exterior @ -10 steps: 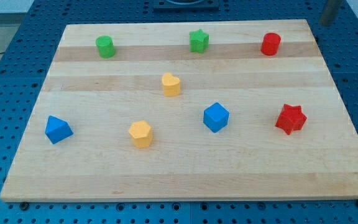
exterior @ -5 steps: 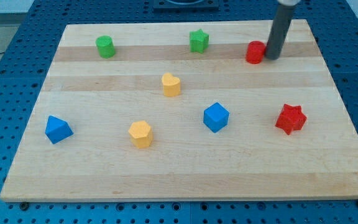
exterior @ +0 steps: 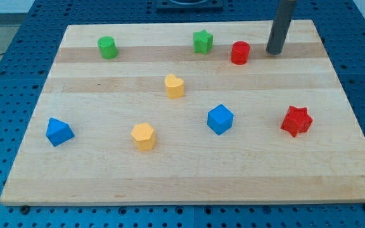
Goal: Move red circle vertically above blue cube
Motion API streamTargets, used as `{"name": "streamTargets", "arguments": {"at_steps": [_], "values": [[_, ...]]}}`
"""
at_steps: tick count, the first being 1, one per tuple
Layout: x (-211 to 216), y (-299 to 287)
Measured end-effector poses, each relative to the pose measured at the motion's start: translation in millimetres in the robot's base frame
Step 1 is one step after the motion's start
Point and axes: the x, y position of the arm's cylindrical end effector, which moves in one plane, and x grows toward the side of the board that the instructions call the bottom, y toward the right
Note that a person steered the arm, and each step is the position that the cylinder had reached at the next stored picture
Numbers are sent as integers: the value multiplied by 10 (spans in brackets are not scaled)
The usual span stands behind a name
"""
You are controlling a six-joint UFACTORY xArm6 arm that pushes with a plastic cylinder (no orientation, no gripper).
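Wooden board sits on the blue pegboard table. No claw on this arm, just a dark rod; my tip is down near the far right edge, just right of the red circle, small gap between them. Red circle sits far of the blue cube, slightly to its right. Red star right. Blue wedge-like block near left. Green star far centre.
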Motion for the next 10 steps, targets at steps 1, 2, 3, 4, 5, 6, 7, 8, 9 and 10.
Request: {"name": "streamTargets", "arguments": {"at_steps": [1,2,3,4,5,6,7,8,9,10], "values": [[13,-236],[127,-499],[563,-783],[462,-526],[265,3],[8,-205],[13,-334],[-14,-334],[-17,-522],[-21,-1131]]}}
